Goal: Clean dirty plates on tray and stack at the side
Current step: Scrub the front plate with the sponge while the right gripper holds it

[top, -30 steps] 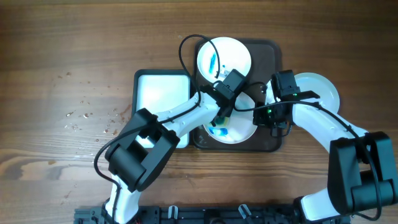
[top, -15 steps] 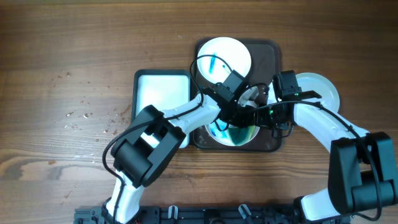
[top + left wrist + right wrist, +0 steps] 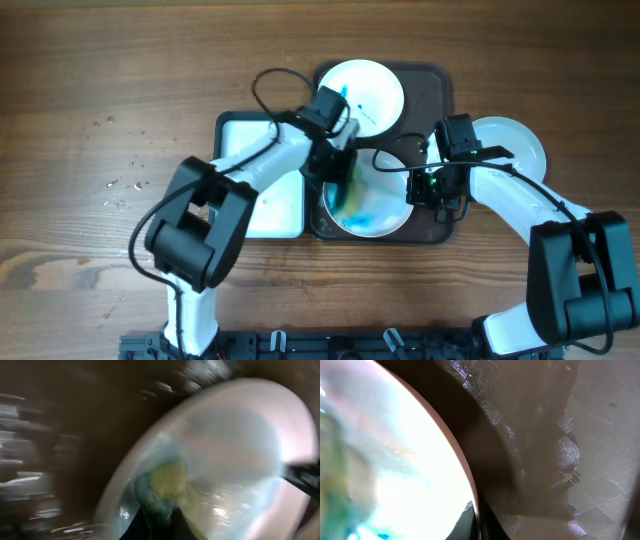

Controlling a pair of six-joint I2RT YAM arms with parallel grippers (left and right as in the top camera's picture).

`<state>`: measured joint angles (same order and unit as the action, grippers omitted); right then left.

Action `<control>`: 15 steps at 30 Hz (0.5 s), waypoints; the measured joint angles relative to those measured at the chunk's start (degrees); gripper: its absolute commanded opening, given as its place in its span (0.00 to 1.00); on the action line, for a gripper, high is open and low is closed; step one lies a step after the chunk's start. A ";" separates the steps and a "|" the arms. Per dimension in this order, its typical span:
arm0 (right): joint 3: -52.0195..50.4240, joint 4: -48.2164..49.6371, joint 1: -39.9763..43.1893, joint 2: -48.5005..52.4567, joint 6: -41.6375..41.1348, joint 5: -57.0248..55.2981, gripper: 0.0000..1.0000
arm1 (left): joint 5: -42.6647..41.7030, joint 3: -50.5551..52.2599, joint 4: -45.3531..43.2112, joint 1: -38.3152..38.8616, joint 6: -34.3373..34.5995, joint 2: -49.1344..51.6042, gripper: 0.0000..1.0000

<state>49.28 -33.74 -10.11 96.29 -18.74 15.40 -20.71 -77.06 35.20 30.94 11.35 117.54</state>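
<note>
The dark brown tray (image 3: pixel 436 82) holds two plates. The far plate (image 3: pixel 372 92) has blue streaks. The near plate (image 3: pixel 385 205) is smeared teal; it also shows in the left wrist view (image 3: pixel 235 440) and the right wrist view (image 3: pixel 395 460). My left gripper (image 3: pixel 338 180) is shut on a yellow-green sponge (image 3: pixel 167 482) and presses it on the near plate's left side; this view is blurred. My right gripper (image 3: pixel 427 190) is shut on the near plate's right rim (image 3: pixel 476 520). A third plate (image 3: pixel 518 145), plain white, lies on the table right of the tray.
A white rectangular tray (image 3: pixel 260 150) sits directly left of the brown tray, under my left arm. Small crumbs (image 3: pixel 140 190) lie on the wooden table at the left. Both arms crowd over the brown tray.
My left gripper has swept the sponge from the near plate's middle to its left side, spreading the teal smear. The right gripper has kept its hold on the rim.
</note>
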 measured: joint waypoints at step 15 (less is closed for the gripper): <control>0.00 0.35 0.02 0.04 0.02 -0.20 0.04 | -3.41 0.96 -2.86 7.50 -0.55 -0.94 0.04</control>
<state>49.28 -33.39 -10.09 96.33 -18.72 15.20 -24.12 -76.09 32.34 38.44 10.81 116.60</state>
